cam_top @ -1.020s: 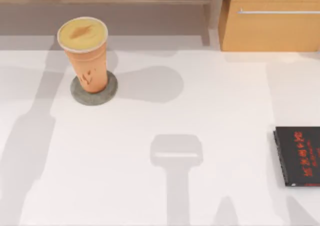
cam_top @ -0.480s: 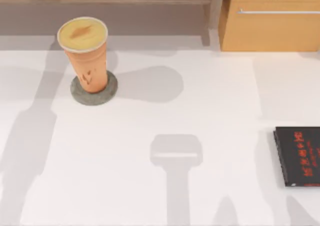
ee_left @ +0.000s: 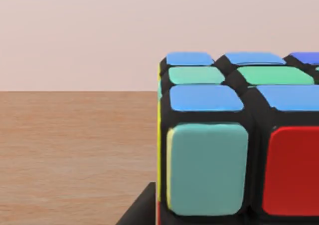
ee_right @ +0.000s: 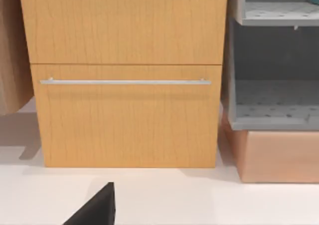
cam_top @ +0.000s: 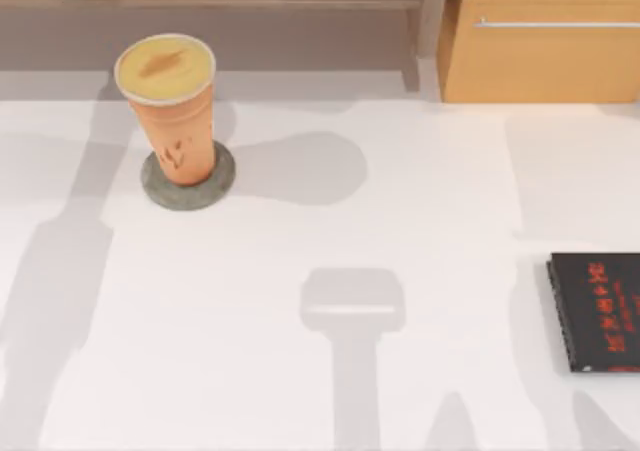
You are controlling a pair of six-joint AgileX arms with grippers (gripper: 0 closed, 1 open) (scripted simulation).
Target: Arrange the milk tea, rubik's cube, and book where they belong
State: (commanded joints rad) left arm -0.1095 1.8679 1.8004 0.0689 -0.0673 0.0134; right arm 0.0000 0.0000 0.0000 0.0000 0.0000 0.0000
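Sitting on wood, rubik's cube (ee_left: pixel 239 140) beside dark fingers (ee_left: pixel 142 210).

A matte black, flat-faced, angular wedge of gripper finger (ee_right: pixel 94 207) was the AgileX robot's visible body, unmarked.

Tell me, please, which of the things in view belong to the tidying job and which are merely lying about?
Part of the job:
- milk tea, upright on the grey coaster
- rubik's cube, on a wooden surface
- black book, at the table's right edge

Just there:
- wooden drawer cabinet
- grey shelf unit
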